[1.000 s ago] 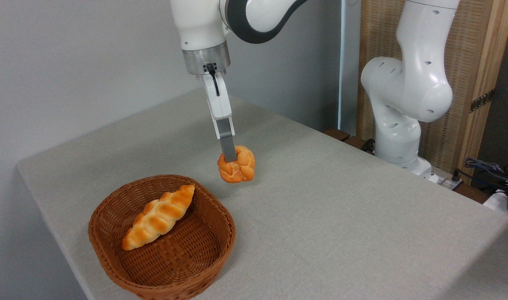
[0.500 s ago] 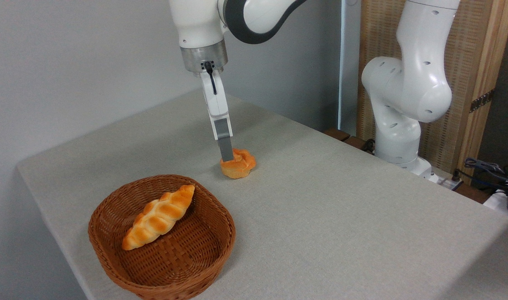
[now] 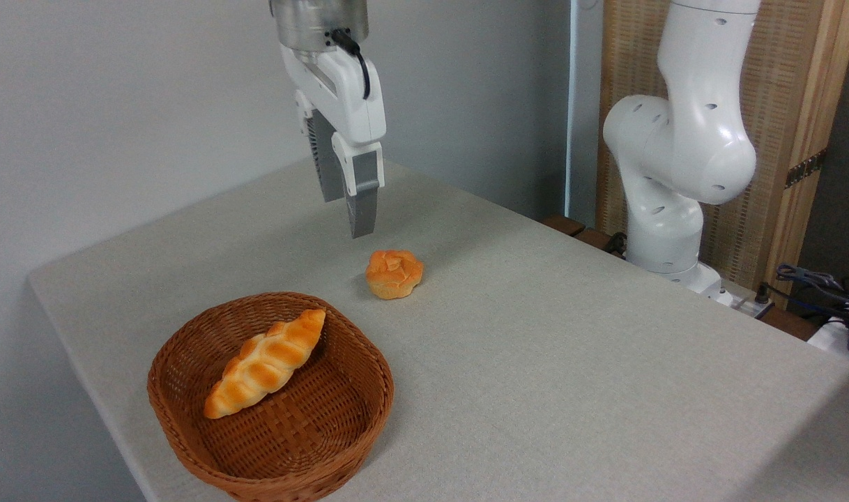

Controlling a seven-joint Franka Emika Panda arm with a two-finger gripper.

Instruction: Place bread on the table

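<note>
Basket (image 3: 187,411) holds braided loaf (image 3: 265,362); bread (image 3: 394,273) on table (image 3: 571,348), pincer (image 3: 346,209) released.

You are losing the arm (image 3: 682,132) past the top edge of the frame. The wicker basket (image 3: 271,397) is running off the bottom edge, and the table (image 3: 571,362) is running off the lower right.

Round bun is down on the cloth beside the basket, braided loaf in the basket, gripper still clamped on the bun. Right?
Not quite. The camera view shows the gripper lifted clear above the bun, holding nothing. The rest stands: the bun sits on the table beside the basket, and the braided loaf lies in the basket.
</note>
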